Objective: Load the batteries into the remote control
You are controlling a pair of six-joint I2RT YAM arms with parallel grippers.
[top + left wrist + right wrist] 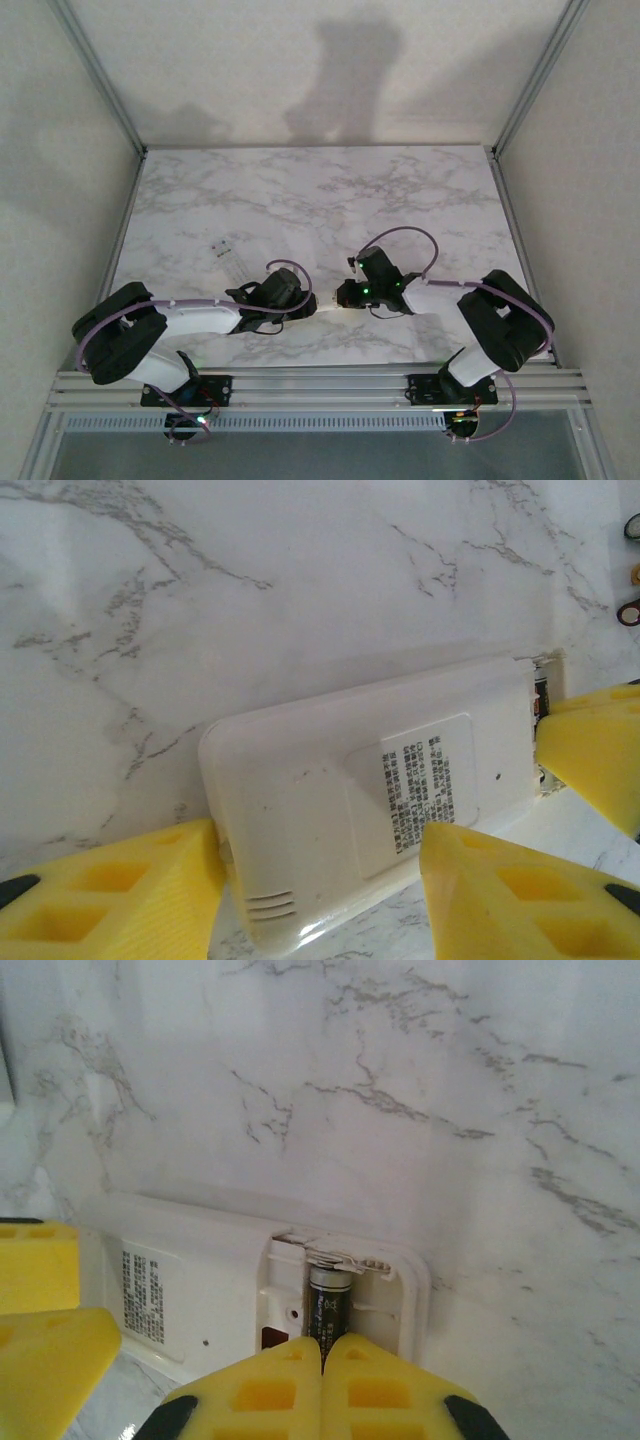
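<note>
A shorter, wider white remote (330, 800) lies back up on the marble with its battery bay (340, 1290) uncovered. My left gripper (320, 880) is shut across its vented end, one yellow finger on each side. One dark battery (330, 1305) lies in the bay, its far end against the metal contact. My right gripper (322, 1345) is shut, with its tips together over the battery's near end. In the top view both grippers, left (308, 308) and right (342, 293), meet at the table's middle front. The long slim remote control (232, 260) lies apart to the left.
Small dark round items (631, 612) that may be loose batteries sit at the right edge of the left wrist view. The marble table (320, 200) is bare toward the back. Metal frame posts (120, 110) stand at its corners.
</note>
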